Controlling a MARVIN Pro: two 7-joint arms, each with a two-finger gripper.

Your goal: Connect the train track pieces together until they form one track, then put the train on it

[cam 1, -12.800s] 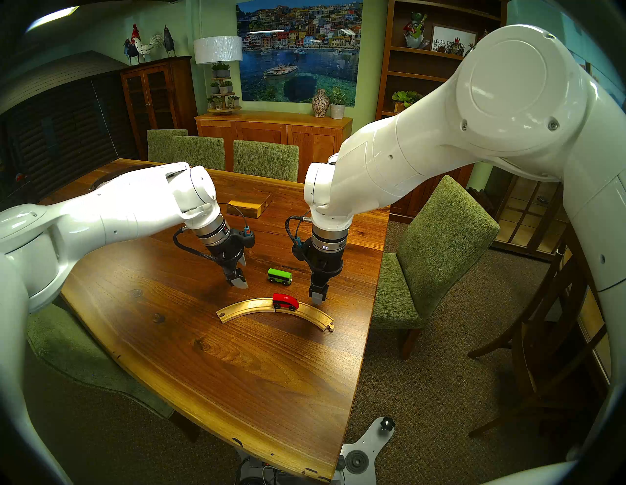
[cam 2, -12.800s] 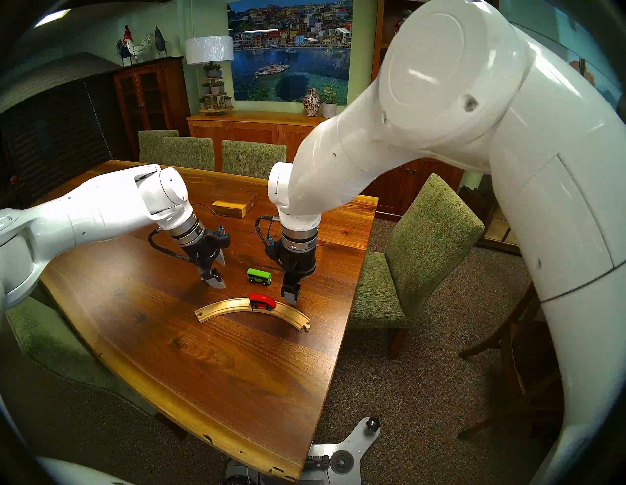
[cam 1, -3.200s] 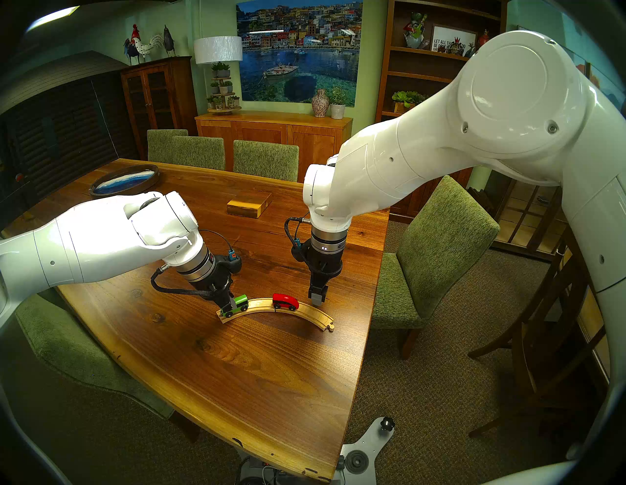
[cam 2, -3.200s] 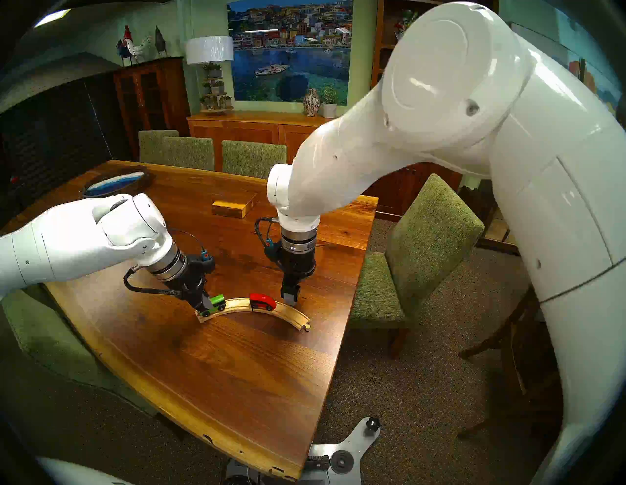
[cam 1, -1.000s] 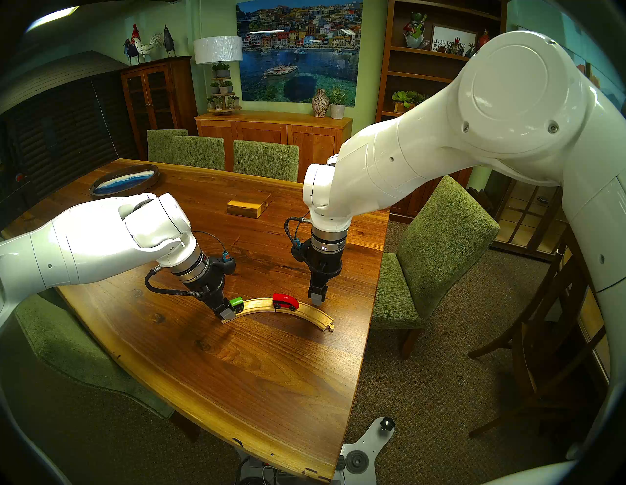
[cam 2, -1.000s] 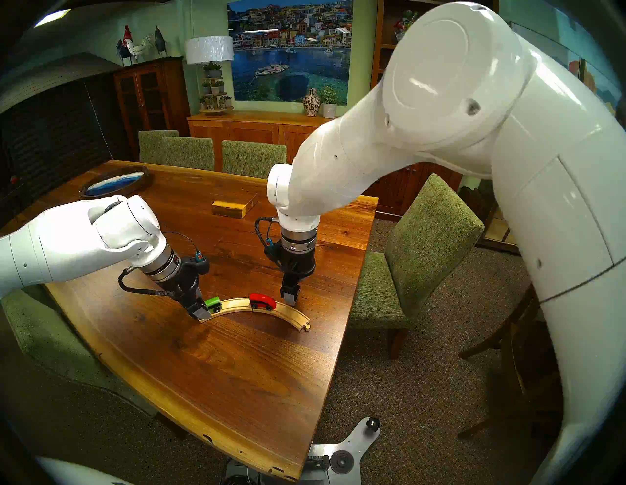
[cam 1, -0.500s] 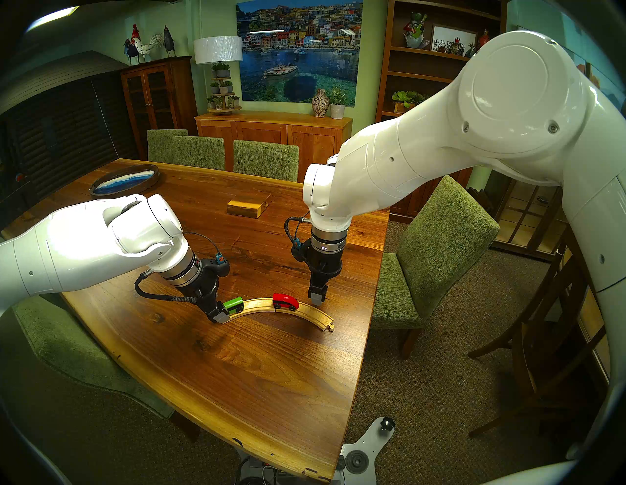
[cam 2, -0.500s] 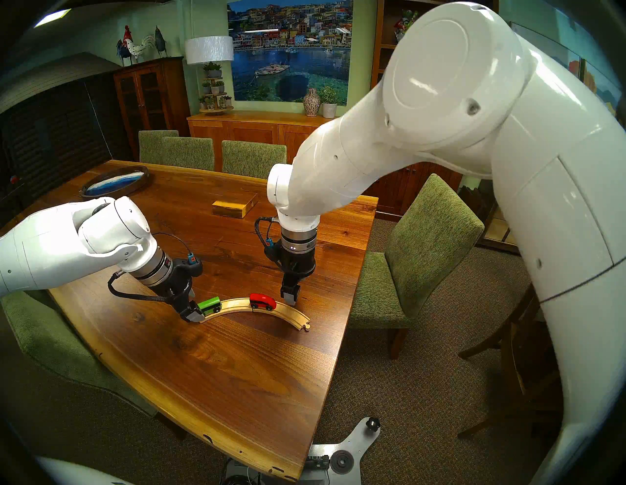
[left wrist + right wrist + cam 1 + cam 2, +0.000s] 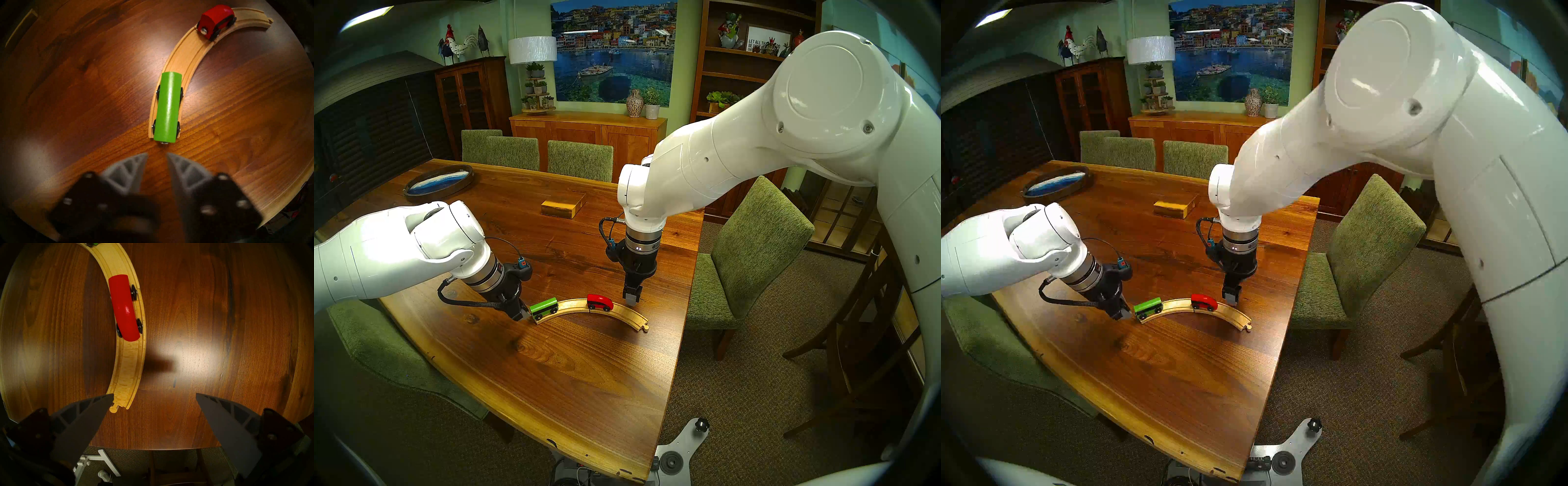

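Track (image 9: 585,307): two pale curves joined into one arc, lying flat on the table (image 9: 568,390) near its right edge, peg end (image 9: 113,409) free at the right. Green car (image 9: 544,308) sits on the arc's left end, wheels in the grooves, its rear flush with the end of the track. Red engine (image 9: 600,302) sits on the arc around the middle, at the joint, wheels also in the grooves. The cars are apart, a stretch of bare track between them.

Left gripper (image 9: 157,155) is just off the left end of the track, behind the green car, tilted toward it, not touching it; fingers parted by a narrow gap, nothing between them. Right gripper (image 9: 153,395) hangs upright over the table just beyond the track's right half, near the engine's nose; fingers spread wide, empty, one fingertip (image 9: 103,400) close by the peg end.

Wood block (image 9: 563,207) lies farther back on the table, well apart. Oval tray (image 9: 439,180) at the far left.
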